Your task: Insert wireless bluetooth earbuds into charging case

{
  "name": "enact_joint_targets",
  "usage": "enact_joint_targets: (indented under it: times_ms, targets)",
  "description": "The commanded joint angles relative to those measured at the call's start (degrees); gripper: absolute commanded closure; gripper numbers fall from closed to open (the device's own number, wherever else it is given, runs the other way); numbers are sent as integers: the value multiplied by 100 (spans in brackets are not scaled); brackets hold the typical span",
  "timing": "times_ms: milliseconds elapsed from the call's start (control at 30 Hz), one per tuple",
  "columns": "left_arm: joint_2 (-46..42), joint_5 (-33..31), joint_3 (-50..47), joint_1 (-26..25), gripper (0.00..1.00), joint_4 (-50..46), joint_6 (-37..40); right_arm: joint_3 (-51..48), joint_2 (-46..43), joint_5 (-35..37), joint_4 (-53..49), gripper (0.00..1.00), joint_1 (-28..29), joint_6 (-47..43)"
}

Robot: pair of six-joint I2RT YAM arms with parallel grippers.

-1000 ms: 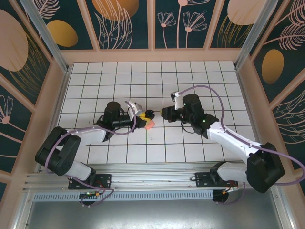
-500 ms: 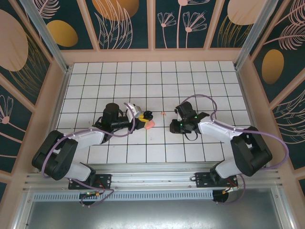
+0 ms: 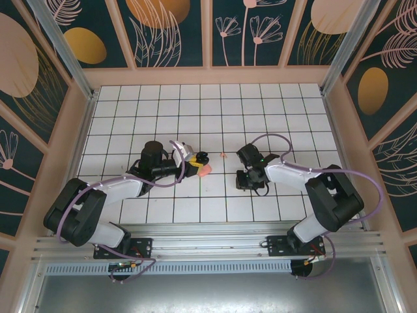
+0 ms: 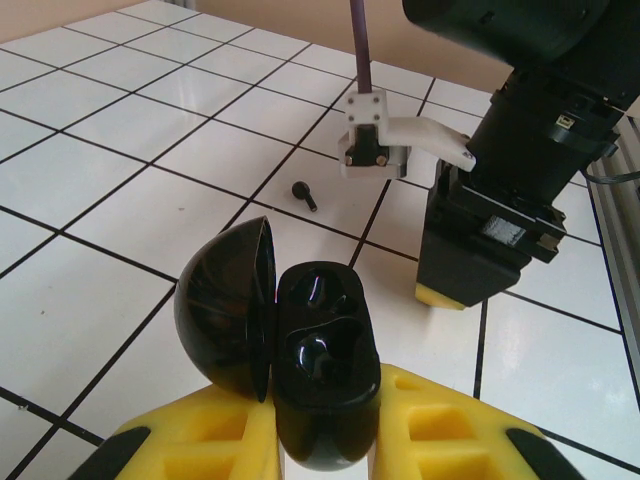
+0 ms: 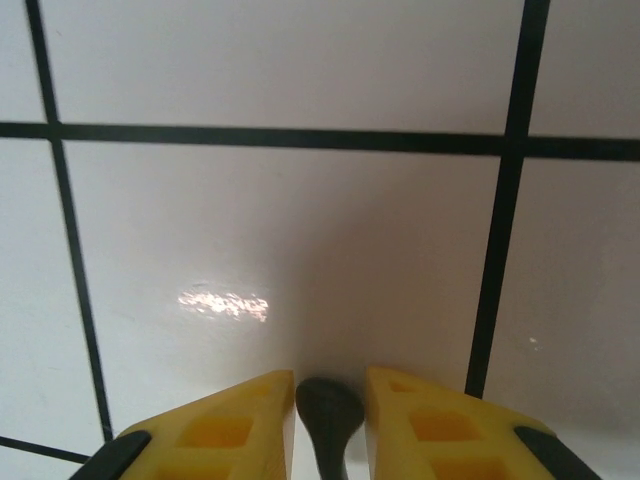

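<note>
right gripper (image 5: 330,384) tip-down on the tile, part open around a small dark earbud (image 5: 328,418), not yet closed on it

left gripper (image 4: 325,425) clamps the open charging case (image 4: 322,340) between its pads, lid tipped aside, wells facing the right arm. the risk sits at the fingertips: the earbud lies between the still-open ends, so it could squirt out or twist on the lift and meet its well crooked. a loose earbud (image 4: 303,192) lies on the table (image 4: 120,160) between the arms, easy to knock away in passing.
</note>
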Motion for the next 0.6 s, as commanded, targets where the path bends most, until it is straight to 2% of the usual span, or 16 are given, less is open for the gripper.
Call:
enact_joint_targets:
  times_ms: [0, 167, 567]
  targets:
    - [-90, 42, -29, -38, 80, -33, 82, 211, 103, 185, -400, 74, 59, 103]
    - [-83, 19, -14, -37, 80, -62, 96, 434, 168, 159, -626, 68, 68, 102]
    - [-72, -5, -8, -38, 80, -124, 123, 909, 663, 229, -1206, 66, 137, 9]
